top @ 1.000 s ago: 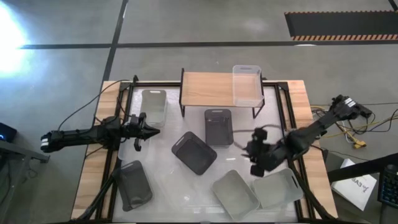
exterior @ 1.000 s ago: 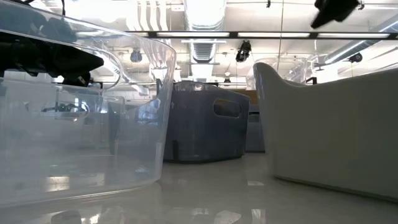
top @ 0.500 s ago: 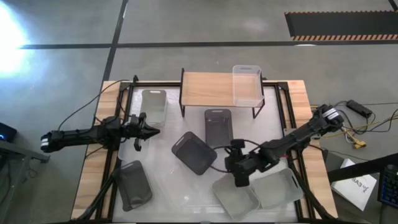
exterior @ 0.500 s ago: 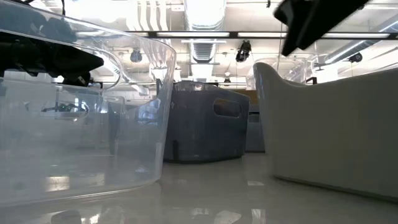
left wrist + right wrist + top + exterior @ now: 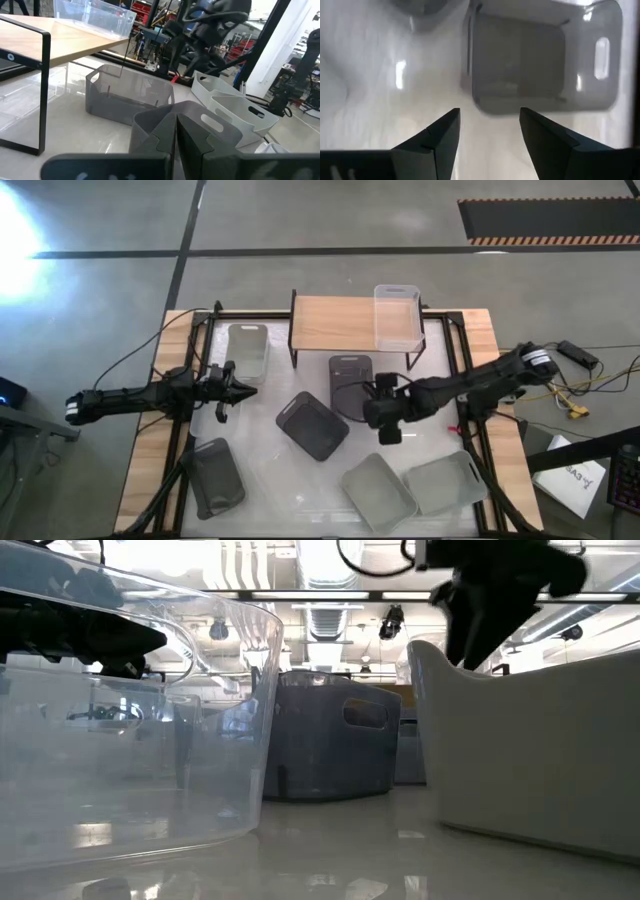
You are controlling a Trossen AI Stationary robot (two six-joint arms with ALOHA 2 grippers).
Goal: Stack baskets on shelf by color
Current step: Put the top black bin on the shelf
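Note:
The shelf (image 5: 340, 322) stands at the table's far side with a clear basket (image 5: 397, 317) on its right end. One dark grey basket (image 5: 351, 383) sits on the table just in front of the shelf, and a second (image 5: 312, 425) lies slanted to its near left. Two light grey baskets (image 5: 378, 490) (image 5: 445, 483) sit near the front edge. My right gripper (image 5: 380, 420) (image 5: 489, 114) hangs open above the table, slanting down beside the first dark basket's (image 5: 540, 65) right long side. My left gripper (image 5: 235, 387) (image 5: 175, 145) is shut and level at the left.
A light grey basket (image 5: 247, 352) lies at the far left and another basket (image 5: 215, 475) at the near left, close to the low camera (image 5: 130, 720). Black frame rails (image 5: 465, 380) run along the table's sides. Cables trail off the right edge.
My right gripper has swung from above the light grey baskets at the near right toward the far side and the left, sinking a little and turning. It now hangs beside the dark grey basket in front of the shelf. No basket has moved.

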